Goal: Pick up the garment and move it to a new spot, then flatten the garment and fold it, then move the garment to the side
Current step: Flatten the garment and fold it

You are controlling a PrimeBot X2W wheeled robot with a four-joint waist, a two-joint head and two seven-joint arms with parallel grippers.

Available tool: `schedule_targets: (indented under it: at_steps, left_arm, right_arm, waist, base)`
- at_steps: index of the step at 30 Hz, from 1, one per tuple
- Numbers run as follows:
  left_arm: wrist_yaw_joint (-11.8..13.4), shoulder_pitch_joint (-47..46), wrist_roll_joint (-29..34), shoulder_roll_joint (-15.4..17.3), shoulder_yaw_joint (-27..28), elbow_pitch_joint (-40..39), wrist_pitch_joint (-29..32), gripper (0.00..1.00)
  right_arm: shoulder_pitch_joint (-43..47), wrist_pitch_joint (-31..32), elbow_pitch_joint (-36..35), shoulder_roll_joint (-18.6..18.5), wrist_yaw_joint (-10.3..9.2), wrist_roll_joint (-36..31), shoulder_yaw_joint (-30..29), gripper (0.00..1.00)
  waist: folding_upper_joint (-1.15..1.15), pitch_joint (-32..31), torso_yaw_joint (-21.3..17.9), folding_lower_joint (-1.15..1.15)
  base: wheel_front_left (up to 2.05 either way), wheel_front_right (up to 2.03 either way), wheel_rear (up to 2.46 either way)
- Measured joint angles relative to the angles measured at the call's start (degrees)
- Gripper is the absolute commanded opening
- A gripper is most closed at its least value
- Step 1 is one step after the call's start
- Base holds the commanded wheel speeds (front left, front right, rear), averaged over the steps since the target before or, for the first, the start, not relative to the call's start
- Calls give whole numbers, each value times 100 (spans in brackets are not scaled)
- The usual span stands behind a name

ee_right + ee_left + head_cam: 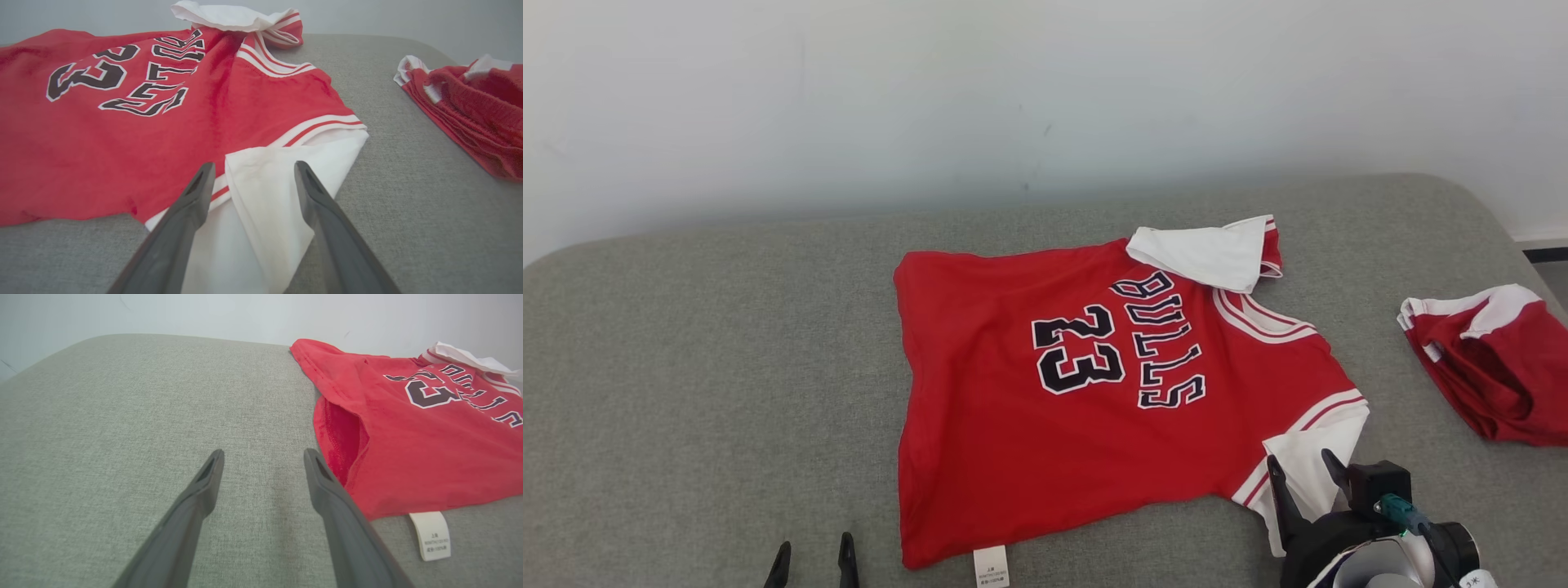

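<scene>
Red jersey [1013, 425] lies spread face-up on the grey bench [686, 367], right of centre in the head view. Its long axis runs across the bench, left to right. The collar end points to our right and the hem to our left, so "BULLS 23" reads sideways, the tops of the letters toward the right.

Far sleeve [1201, 253], white, is folded back over the shoulder. Near sleeve [1339, 429], also white, lies partly folded back at the jersey's near right corner. A white label [991, 566] sticks out from the hem at the near left corner.

Right gripper [1300, 461] is spread, fingers over the near sleeve. In the right wrist view the white cloth lies loose between and under the fingers, nothing pinched. We cannot tell whether the fingertips touch the cloth.

Left gripper [814, 563] is spread and empty over bare bench, just left of the hem's near corner. In the left wrist view one finger overlaps the hem edge; we cannot tell whether they touch.

A second red-and-white bundle [1494, 359] sits at the bench's right edge, well apart from the jersey.
</scene>
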Motion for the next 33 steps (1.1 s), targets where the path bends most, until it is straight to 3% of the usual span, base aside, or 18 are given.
schedule_targets:
  at_steps: [2,4,5,7,8,9,11,13,14,21,27,28,29,30,33]
  left_arm:
    - [0,-5,4,0,-13,-3,0,100]
    - [0,-22,7,-1,-18,-9,0,100]
    - [0,-37,11,0,-18,-11,0,100]
    - [0,-73,14,0,-18,-14,0,100]
    - [0,-88,15,-1,-16,-16,0,100]
    - [0,-88,15,-1,-16,-16,0,100]
    - [0,-92,30,0,-10,-21,0,100]
    - [1,-92,40,0,-9,-23,0,100]
    - [1,-92,40,0,-5,-27,0,100]
    - [-1,-96,46,0,14,-29,0,100]
    - [-2,-88,46,0,23,-40,0,100]
    - [-1,-85,45,1,22,-42,0,100]
    - [-2,-85,45,0,19,-44,0,100]
    - [-2,-85,45,-1,12,-44,0,100]
    - [0,-85,45,-1,7,-43,0,100]
  right_arm:
    - [-102,-5,159,0,0,-43,-64,98]
    - [-180,-9,336,-14,0,-107,-137,83]
    - [-204,-10,421,-30,0,-132,-177,69]
    - [-255,-15,589,-43,0,-185,-247,60]
    - [-285,-18,659,-45,0,-203,-275,60]
    - [-285,-18,659,-45,0,-203,-275,50]
    - [-343,-60,745,-44,0,-221,-328,40]
    - [-405,-78,801,-37,0,-229,-409,22]
    - [-422,-93,808,-34,0,-253,-437,0]
    - [-416,-136,803,3,0,-248,-630,0]
    - [-126,-144,110,66,0,-19,-1117,0]
    - [-11,-144,20,76,0,-5,-1245,24]
    - [109,-145,-43,90,0,3,-1371,78]
    - [226,-144,-75,96,0,-1,-1490,100]
    - [479,-143,-307,151,0,-76,-1818,100]
  waist:
    - [0,37,44,0]
    - [0,85,82,0]
    - [0,107,99,0]
    - [0,148,129,0]
    - [0,166,141,0]
    - [0,166,141,0]
    - [0,195,156,0]
    - [0,210,154,0]
    - [1,211,147,0]
    - [0,171,62,0]
    - [0,104,-52,0]
    - [0,92,-76,0]
    - [0,82,-101,0]
    - [0,73,-124,0]
    - [0,49,-183,0]
  base:
    - [0,0,0]
    - [0,0,0]
    - [0,0,0]
    - [0,0,0]
    - [0,0,0]
    - [0,0,0]
    - [0,0,0]
    - [0,0,0]
    - [0,0,0]
    - [0,0,0]
    - [0,0,0]
    - [0,0,0]
    - [0,0,0]
    - [0,0,0]
    - [0,0,0]
